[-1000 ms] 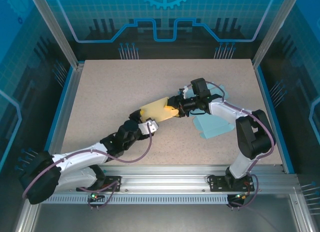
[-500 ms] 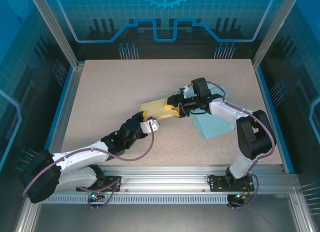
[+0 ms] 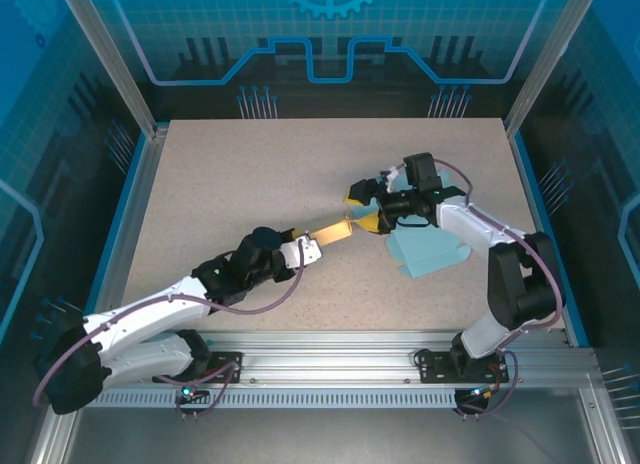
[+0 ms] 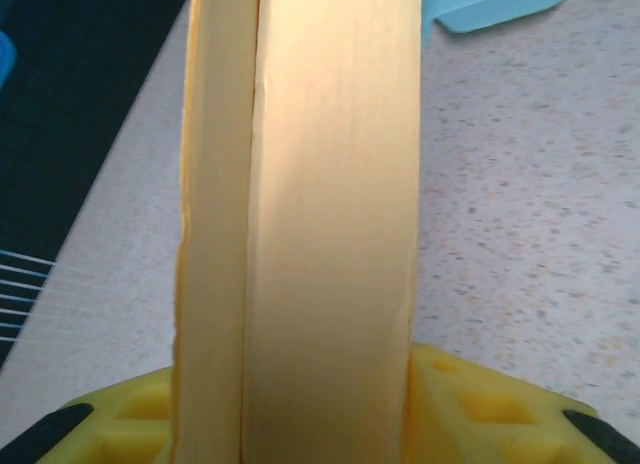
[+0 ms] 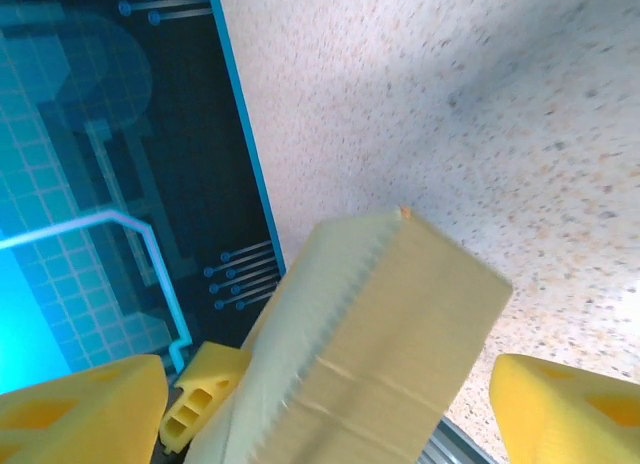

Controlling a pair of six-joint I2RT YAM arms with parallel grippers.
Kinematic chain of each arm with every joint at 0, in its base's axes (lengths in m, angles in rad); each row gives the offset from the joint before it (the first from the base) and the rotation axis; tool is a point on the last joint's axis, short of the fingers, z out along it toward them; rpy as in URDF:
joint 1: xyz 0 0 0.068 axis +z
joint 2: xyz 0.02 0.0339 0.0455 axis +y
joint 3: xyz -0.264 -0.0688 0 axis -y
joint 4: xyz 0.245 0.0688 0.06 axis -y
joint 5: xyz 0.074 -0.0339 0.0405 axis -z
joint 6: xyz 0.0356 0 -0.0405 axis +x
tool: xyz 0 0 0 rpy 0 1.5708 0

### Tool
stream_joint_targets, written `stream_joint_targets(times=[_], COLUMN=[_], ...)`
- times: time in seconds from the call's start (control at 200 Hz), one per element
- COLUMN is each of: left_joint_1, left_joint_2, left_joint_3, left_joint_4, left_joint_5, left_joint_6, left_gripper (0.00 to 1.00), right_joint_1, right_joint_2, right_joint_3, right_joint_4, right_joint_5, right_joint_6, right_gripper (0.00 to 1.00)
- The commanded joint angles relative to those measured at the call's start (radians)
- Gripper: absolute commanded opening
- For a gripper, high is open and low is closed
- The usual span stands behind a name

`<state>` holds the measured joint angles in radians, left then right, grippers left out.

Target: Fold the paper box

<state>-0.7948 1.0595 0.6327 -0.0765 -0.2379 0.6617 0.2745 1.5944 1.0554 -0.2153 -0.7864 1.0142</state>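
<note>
The yellow paper box (image 3: 331,231) is held well above the table, edge-on in the top view. My left gripper (image 3: 312,244) is shut on its near end. In the left wrist view the box (image 4: 320,214) runs up the middle between my yellow fingers (image 4: 475,404). My right gripper (image 3: 363,207) stands open at the box's far end, its yellow fingers spread to either side without touching it. From the right wrist, the box (image 5: 375,334) lies between the wide-apart fingers (image 5: 575,404).
A flat light-blue paper sheet (image 3: 428,250) lies on the table under the right arm. A blue rail (image 3: 122,206) and metal posts border the speckled tabletop (image 3: 230,174). Free room lies at the back and left.
My right gripper opened, let go of the box and drew back to the right. My left gripper closed on the box, which has turned edge-on.
</note>
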Motion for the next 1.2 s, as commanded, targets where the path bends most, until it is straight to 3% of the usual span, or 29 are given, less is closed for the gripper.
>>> stream_joint_targets(times=[0.0, 0.275, 0.57, 0.91, 1.005, 1.096, 1.196], left_joint_1=[0.002, 0.091, 0.223, 0.261, 0.261, 0.262, 0.260], left_joint_2=[0.027, 0.182, 0.336, 0.481, 0.467, 0.435, 0.380], left_joint_3=[0.062, 0.173, 0.320, 0.447, 0.435, 0.425, 0.418], left_joint_4=[-0.147, -0.310, -0.414, -0.503, -0.480, -0.459, -0.435], left_joint_5=[0.133, 0.354, 0.556, 0.568, 0.561, 0.555, 0.565], left_joint_6=[-0.048, -0.055, 0.009, 0.096, 0.095, 0.088, 0.066], left_gripper=[0.41, 0.40, 0.45, 0.51, 0.58, 0.75, 0.80], right_joint_1=[-0.054, -0.142, -0.089, 0.064, 0.108, 0.147, 0.179], right_joint_2=[-0.059, -0.176, -0.258, -0.329, -0.326, -0.322, -0.315], right_joint_3=[-0.027, -0.038, 0.001, -0.002, 0.008, 0.026, 0.046], right_joint_4=[-0.096, -0.266, -0.412, -0.424, -0.433, -0.439, -0.447], right_joint_5=[0.050, 0.224, 0.324, 0.500, 0.558, 0.590, 0.616], right_joint_6=[-0.076, -0.299, -0.586, -0.737, -0.760, -0.789, -0.821], right_gripper=[0.87, 0.87, 0.80, 0.72, 0.71, 0.70, 0.69])
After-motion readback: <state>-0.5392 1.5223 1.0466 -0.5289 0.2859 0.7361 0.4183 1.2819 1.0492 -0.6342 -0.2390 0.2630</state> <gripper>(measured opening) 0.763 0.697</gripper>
